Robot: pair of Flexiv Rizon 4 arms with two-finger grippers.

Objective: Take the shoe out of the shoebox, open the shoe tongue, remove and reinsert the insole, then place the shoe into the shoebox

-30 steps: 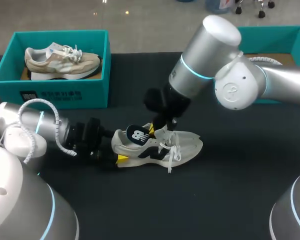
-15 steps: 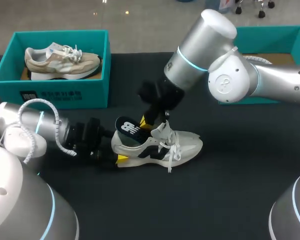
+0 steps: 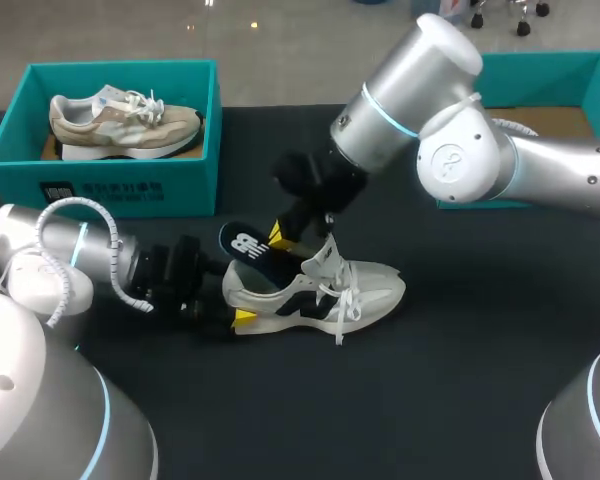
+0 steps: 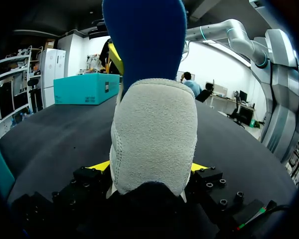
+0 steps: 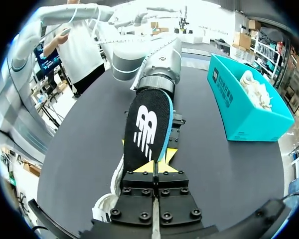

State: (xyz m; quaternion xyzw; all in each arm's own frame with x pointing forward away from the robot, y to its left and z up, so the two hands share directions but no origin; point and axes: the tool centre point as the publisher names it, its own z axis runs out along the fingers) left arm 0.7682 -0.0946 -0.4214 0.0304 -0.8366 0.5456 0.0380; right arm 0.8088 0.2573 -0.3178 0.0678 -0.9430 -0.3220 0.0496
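A grey and white shoe [image 3: 320, 290] lies on its sole on the black table, toe to the right. My left gripper [image 3: 238, 316] is shut on its heel; in the left wrist view the heel [image 4: 153, 134] fills the gap between the yellow fingertips [image 4: 100, 166]. My right gripper [image 3: 283, 238] is shut on the dark insole [image 3: 242, 246], which slants up out of the shoe's opening. In the right wrist view the insole [image 5: 147, 127] with its white logo runs ahead from the shut right gripper [image 5: 154, 168], and the shoe [image 5: 112, 201] sits beneath.
A teal shoebox [image 3: 130, 180] at the back left holds a beige shoe [image 3: 120, 120]. A second teal shoebox [image 3: 550, 75] stands at the back right, partly behind my right arm. Bare black table lies in front of the shoe.
My right gripper has moved up and to the left, drawing the insole further out of the shoe. The left arm and the shoe have stayed in place.
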